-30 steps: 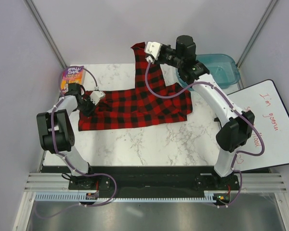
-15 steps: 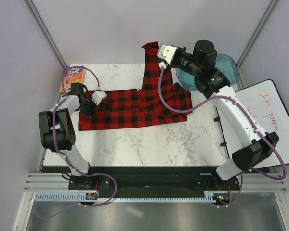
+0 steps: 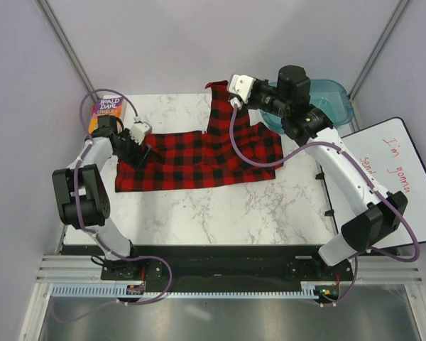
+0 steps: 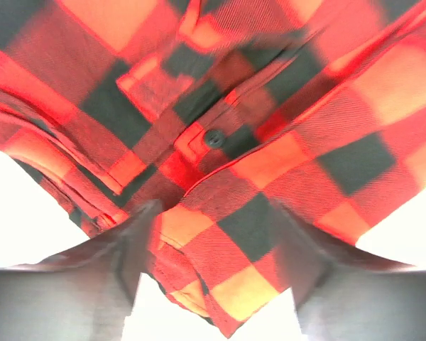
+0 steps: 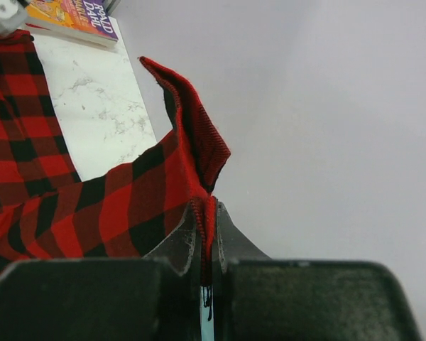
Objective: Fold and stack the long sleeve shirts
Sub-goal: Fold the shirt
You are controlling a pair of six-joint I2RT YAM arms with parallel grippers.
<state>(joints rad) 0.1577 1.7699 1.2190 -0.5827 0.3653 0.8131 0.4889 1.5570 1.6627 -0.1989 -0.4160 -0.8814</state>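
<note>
Top external view tells us the job has hardly begun: the shirt (image 3: pixel 199 160) lies spread on the worktop (image 3: pixel 220 213), not folded, nothing stacked. Our right fingers (image 5: pixel 199 249) pinch one end up high, and our left fingers (image 3: pixel 145 142) stand apart around its left edge.

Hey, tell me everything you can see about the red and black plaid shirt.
The shirt is soft red-and-black buffalo-check fabric that looks like flannel, with a dark button on a cuff-like band. It lies spread across the marble table, mostly flat. One end, likely a sleeve, is raised at the far edge, pinched between the fingers of the right gripper. The left gripper straddles its left edge, fingers apart.
</note>
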